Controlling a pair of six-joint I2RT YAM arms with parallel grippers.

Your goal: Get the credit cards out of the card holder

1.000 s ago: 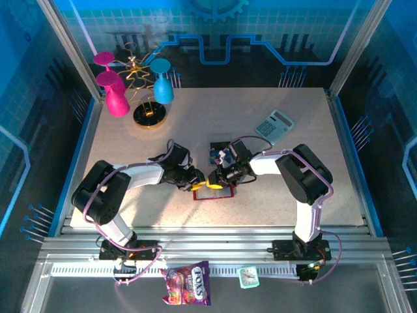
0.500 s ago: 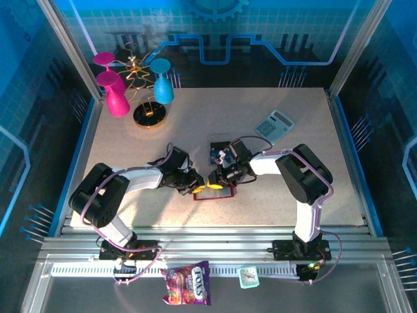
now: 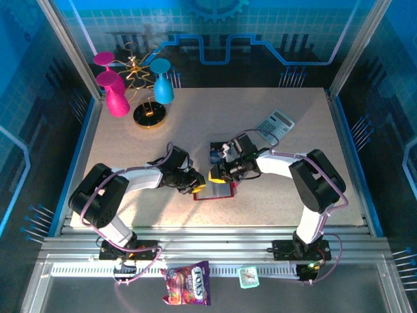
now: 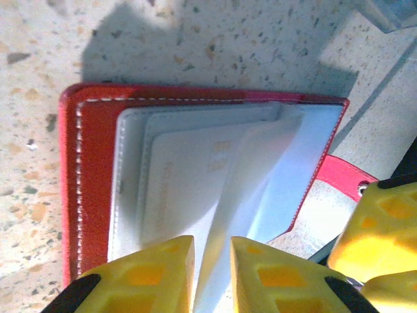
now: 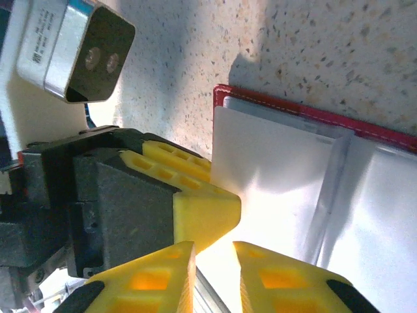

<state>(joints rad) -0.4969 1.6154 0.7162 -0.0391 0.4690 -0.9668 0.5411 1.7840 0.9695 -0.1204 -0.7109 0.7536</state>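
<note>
Starting at the near rail, passing a crinkly purple sweet bag and a small teal clock, neither part of the job. Further in, at the middle of the speckled worktop, finding the small red folding card holder lying open, grey-white pockets up. Reaching over it with the left gripper: yellow fingers part open over a pale inner pocket leaf that runs down between them. Meeting it from the other side with the right gripper, its fingers likewise part open, poised at the holder's edge close beside a left fingertip. Cannot tell through the glare whether anything is pinched there.

Seeing one pale credit card with faint gold marks tucked in the pocket under the raised leaf, so judging the pull-out step in hand and not finished. Calling next for a steady hold on the leaf, then a pinch on the card's exposed edge and a flat slide out along the pocket mouth, without dragging the holder.

Just beyond, noting a dark-rimmed clear box with a blue patch at it, possibly a card, too small to tell. Farther right, a grey calculator. At the far left, two pink goblets, a blue goblet and a black-and-gold dish.
</note>
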